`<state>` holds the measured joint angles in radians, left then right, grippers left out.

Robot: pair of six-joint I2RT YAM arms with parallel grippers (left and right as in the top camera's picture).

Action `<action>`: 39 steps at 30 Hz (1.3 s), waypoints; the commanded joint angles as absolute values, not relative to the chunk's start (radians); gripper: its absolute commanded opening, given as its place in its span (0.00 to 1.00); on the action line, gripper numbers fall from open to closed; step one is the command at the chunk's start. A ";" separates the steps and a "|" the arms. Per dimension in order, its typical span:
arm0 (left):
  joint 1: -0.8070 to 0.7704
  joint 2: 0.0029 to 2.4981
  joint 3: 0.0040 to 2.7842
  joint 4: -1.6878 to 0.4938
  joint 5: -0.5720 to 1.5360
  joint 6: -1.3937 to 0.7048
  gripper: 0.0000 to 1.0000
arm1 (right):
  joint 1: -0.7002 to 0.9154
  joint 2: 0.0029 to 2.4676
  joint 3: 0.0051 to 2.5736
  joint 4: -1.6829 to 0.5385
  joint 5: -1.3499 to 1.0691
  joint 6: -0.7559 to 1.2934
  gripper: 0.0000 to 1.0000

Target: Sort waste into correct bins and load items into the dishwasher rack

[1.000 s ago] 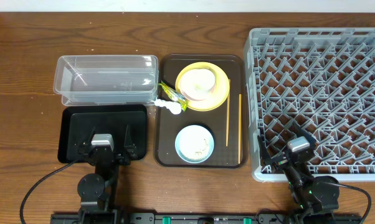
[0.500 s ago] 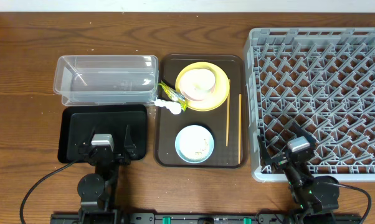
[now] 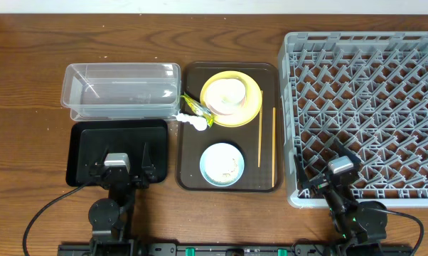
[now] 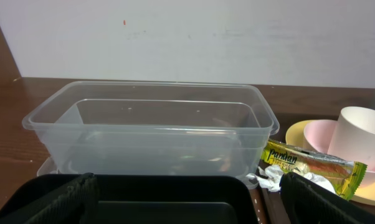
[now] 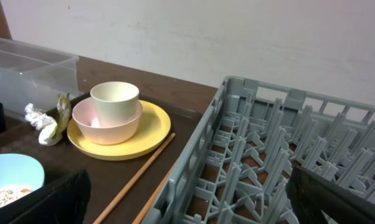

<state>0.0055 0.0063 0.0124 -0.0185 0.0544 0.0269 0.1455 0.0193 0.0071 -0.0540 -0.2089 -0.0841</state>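
On the brown serving tray a yellow plate holds a pink bowl with a white cup in it. A light blue bowl with rice crumbs sits nearer. Two chopsticks lie at the tray's right. The yellow-green wrapper and white tissue lie by the tray's left rim. The clear tub and black tray are at left, the grey rack at right. My left gripper is open above the black tray. My right gripper is open over the rack's near left corner.
The wooden table extends to the left and behind the tub. The wrist views show a white wall behind the table. Cables run along the front edge near both arm bases.
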 commanded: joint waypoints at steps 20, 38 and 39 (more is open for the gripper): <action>0.006 0.004 0.004 -0.049 0.040 0.045 0.95 | 0.136 0.016 0.006 -0.056 -0.210 -0.083 0.99; 0.005 0.060 0.257 -0.110 0.360 -0.295 0.95 | 0.136 0.016 0.006 -0.056 -0.210 -0.083 0.99; 0.006 0.086 0.288 -0.113 0.388 -0.299 0.95 | 0.136 0.016 0.006 -0.056 -0.210 -0.083 0.99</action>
